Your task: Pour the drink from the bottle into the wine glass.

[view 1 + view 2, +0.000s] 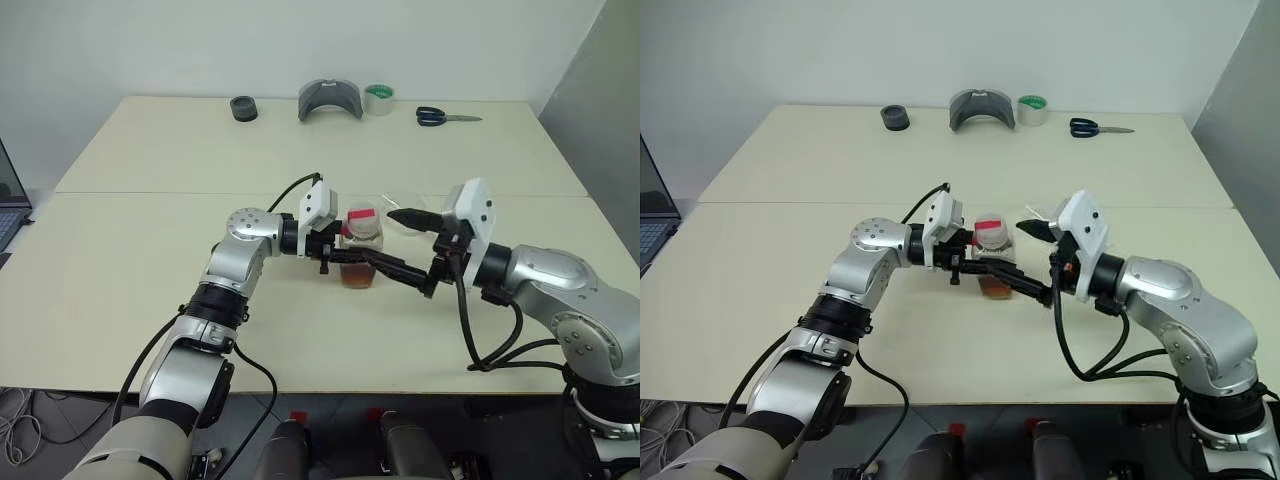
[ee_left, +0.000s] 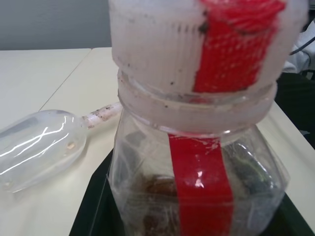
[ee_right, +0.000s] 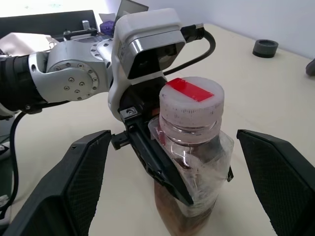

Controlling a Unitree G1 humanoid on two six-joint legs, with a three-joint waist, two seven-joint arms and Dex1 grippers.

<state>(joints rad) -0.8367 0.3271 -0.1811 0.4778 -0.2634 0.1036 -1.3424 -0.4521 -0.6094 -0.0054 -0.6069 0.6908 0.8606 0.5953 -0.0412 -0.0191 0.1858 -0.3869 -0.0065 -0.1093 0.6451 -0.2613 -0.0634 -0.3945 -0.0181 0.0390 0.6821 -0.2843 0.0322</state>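
The left end effector [image 3: 162, 167] is clenched around the bottle [image 1: 361, 250], its black fingers pressing the clear body below the neck. The bottle stands upright near the middle of the counter [image 1: 150, 250], its white cap [image 3: 192, 101] on and crossed by a red strip. The reddish-brown drink [image 1: 359, 277] sits low in the bottle. The right end effector [image 3: 172, 191] is released, its two wide black fingers [image 3: 86, 172] standing either side of the bottle without touching it. Just behind the bottle the wine glass [image 2: 37, 147] lies on its side on the counter, its stem toward the bottle. Along the far edge of the counter sit a black ring [image 1: 243, 108], a grey curved piece [image 1: 330, 100], a roll of tape [image 1: 379, 98] and scissors [image 1: 445, 117].
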